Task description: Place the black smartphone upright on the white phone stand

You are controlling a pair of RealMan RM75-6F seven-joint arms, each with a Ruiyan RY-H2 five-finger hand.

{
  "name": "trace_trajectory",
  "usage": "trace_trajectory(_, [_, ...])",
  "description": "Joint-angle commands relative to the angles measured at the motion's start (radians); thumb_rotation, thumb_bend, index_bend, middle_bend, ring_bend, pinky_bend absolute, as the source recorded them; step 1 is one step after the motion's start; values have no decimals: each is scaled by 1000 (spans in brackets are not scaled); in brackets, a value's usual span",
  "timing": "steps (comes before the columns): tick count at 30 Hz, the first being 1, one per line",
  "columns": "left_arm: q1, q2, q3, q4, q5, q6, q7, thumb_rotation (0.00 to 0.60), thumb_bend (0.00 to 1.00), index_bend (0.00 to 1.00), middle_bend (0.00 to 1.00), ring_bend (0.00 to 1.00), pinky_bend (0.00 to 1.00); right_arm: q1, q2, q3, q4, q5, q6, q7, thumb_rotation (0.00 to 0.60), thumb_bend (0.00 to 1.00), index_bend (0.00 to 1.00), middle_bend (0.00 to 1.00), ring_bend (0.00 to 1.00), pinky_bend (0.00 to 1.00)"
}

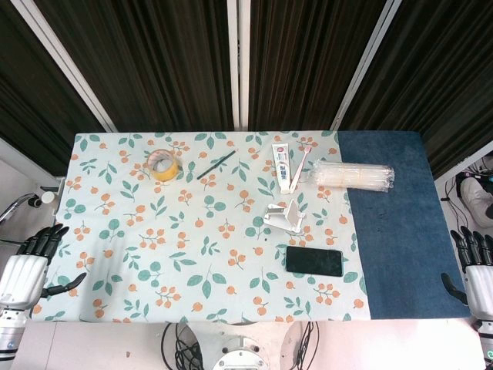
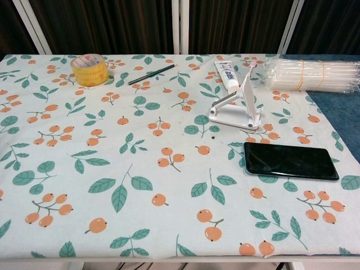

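well apart from the right robot hand [image 1: 477, 270] (fingers spread), the smartphone [image 1: 314, 261] lies flat.

Glossy black smartphone [image 2: 291, 161], smooth white plastic phone stand [image 2: 236, 110], matt printed tablecloth [image 2: 140, 157]

The black smartphone [image 1: 314, 261] lies flat on the counter [image 1: 154, 231], just in front of the white phone stand [image 1: 283, 217]. The left hand [image 1: 35, 266] and right hand [image 1: 476, 274] hover at opposite edges, fingers apart, holding nothing.
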State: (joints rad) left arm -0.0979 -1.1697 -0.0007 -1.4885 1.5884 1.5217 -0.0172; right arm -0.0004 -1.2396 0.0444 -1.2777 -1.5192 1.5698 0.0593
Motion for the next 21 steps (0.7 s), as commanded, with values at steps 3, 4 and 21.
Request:
trace_trajectory(3, [-1, -4, 1, 6, 5, 2, -6, 291, 152, 97, 88, 104, 212, 1, 3, 2, -6, -4, 2, -3, 600, 200, 0, 0, 0, 0])
trace_trajectory(4, [-1, -5, 1, 6, 6, 2, -7, 289, 152, 98, 88, 104, 212, 1, 4, 3, -8, -4, 3, -3, 600, 199, 0, 0, 0, 0])
trace_trajectory(21, [-8, -10, 1, 16, -4, -20, -24, 296, 152, 98, 88, 105, 212, 43, -15, -29, -216, -33, -91, -236, 600, 176, 0, 0, 0, 0])
